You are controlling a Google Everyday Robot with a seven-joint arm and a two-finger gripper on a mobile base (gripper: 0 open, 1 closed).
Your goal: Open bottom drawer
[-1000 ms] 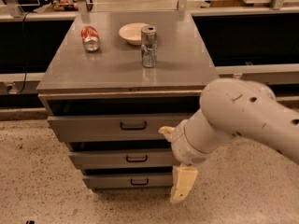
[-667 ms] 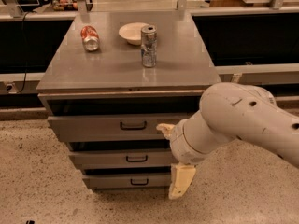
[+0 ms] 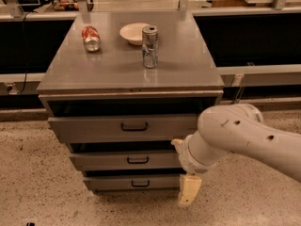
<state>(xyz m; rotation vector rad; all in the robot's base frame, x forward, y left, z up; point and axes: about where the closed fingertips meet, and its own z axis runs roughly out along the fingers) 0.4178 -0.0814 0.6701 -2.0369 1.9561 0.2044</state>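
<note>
The gripper is hovering low at the front corner of the drawer unit, with the bulky white arm crossing in behind it. Its cream fingers are standing spread apart and holding nothing. One is pointing down toward the floor and the other is peeking out higher up, beside the middle drawer.

The bottom drawer is sitting just beside the lower finger, on the cabinet side, and it looks closed. Its black handle is lying further along the front, near the fingers but not touching them.

I'm thinking the fingers need to come across level with that handle and not the larger one above them. They should straddle the bar, close firmly, and then draw straight out from the front panel. A slanted pull would likely be jamming the drawer in its runners.

Far above the fingers, on the table, an upright can, a tipped red can and a bowl are resting, so a gentle pull is making sense.
</note>
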